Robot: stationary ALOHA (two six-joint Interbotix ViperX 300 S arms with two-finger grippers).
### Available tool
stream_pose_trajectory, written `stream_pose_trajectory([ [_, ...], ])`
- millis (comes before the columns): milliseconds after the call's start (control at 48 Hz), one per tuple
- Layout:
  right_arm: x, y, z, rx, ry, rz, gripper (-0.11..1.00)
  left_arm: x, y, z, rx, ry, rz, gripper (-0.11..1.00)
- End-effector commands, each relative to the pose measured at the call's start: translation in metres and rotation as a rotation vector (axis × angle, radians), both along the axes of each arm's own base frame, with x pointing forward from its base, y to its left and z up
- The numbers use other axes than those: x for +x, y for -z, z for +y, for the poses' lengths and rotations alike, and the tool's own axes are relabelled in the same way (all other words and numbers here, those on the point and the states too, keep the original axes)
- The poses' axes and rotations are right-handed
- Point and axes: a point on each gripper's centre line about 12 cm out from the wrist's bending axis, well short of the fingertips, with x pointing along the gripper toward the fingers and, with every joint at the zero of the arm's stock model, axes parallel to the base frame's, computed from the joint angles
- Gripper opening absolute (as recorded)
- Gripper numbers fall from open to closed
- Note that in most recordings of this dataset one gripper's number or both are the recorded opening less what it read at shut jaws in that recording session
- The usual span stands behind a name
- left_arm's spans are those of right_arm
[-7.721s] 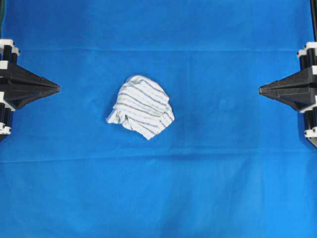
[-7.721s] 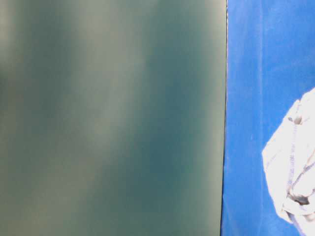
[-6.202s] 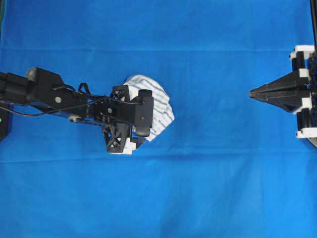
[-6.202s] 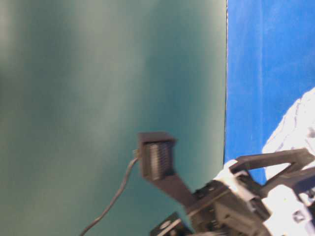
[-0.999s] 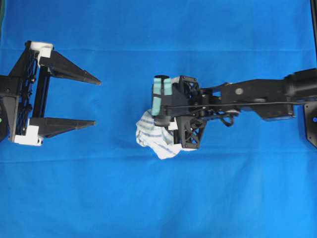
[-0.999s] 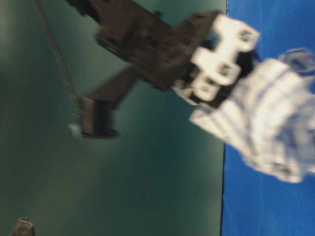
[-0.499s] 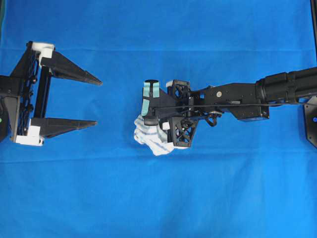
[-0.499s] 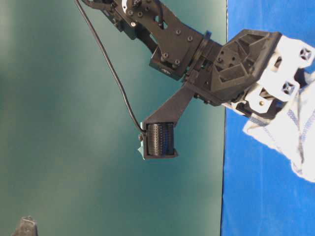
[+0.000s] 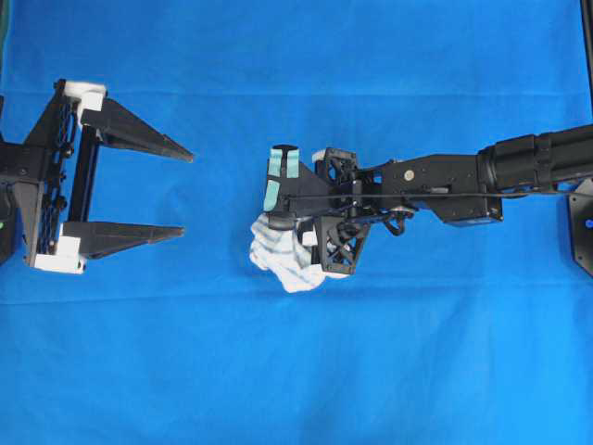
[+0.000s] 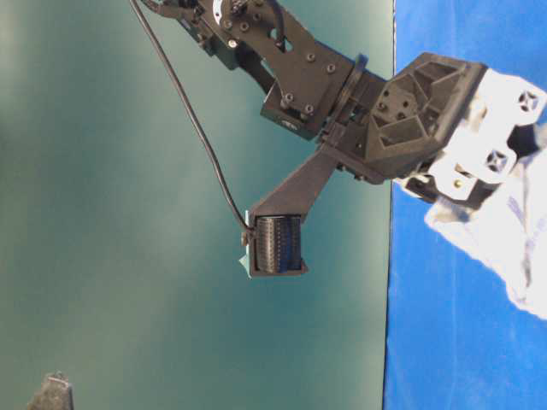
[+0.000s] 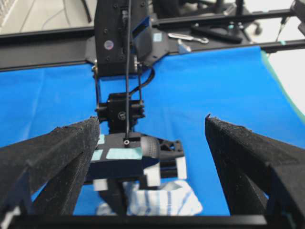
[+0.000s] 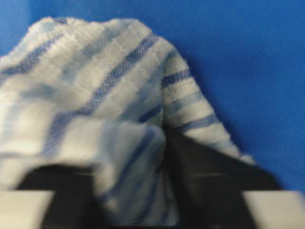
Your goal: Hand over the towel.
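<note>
The towel (image 9: 285, 262), white with thin grey-blue stripes, lies bunched under my right gripper (image 9: 278, 243) near the middle of the scene. That gripper is open over it, and the wrist and its camera cover the fingers from above. In the right wrist view the towel (image 12: 95, 90) drapes over the dark fingers (image 12: 209, 171). It also shows in the table-level view (image 10: 513, 248). My left gripper (image 9: 188, 194) is wide open and empty at the left, pointing at the towel with a gap between. In the left wrist view the towel (image 11: 164, 200) lies between and beyond its fingers.
The plain blue tablecloth (image 9: 371, 371) covers the whole surface. My right arm (image 9: 463, 181) stretches in from the right edge. The right arm's base (image 9: 584, 227) stands at the far right. A green wall (image 10: 171, 256) fills the left of the table-level view.
The towel first lay on the cloth between the two grippers. Since then my right gripper has come down to it. The left gripper has shifted a little and opened.
</note>
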Motion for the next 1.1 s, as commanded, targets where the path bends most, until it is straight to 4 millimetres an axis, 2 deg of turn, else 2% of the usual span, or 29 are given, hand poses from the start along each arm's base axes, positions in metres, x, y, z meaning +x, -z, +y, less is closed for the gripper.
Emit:
stream_pose_trajectory([
  [0, 0.002, -0.03, -0.001, -0.002, 0.003, -0.072, 0.57, 0.001, -0.01, 0.0, -0.005, -0.002, -0.027, 0.94],
  [62, -0.001, -0.044, -0.001, -0.004, 0.003, -0.106, 0.7, 0.001, -0.01, 0.0, -0.005, -0.002, -0.027, 0.94],
  [104, -0.005, -0.057, -0.001, -0.006, 0.002, -0.136, 0.72, 0.001, -0.009, 0.0, -0.005, -0.002, -0.026, 0.94],
  [229, -0.018, -0.094, -0.001, -0.012, -0.002, -0.221, 0.69, 0.001, -0.009, 0.0, -0.005, -0.002, -0.024, 0.94],
  [416, -0.049, -0.154, -0.001, -0.037, -0.012, -0.381, 0.7, 0.001, -0.008, 0.0, -0.005, -0.002, -0.023, 0.94],
  [687, -0.099, -0.212, 0.0, -0.071, -0.027, -0.678, 0.7, 0.001, -0.008, 0.001, -0.005, -0.004, -0.023, 0.94],
  [812, -0.124, -0.23, 0.002, -0.077, -0.03, -0.825, 0.7, 0.001, -0.007, 0.0, -0.005, -0.002, -0.021, 0.94],
  [895, -0.133, -0.231, 0.002, -0.08, -0.033, -0.872, 0.7, 0.001, -0.007, 0.0, -0.005, -0.002, -0.02, 0.94],
  [1082, -0.135, -0.225, 0.003, -0.08, -0.035, -0.891, 0.7, 0.001, -0.007, 0.0, -0.005, -0.002, -0.02, 0.94],
])
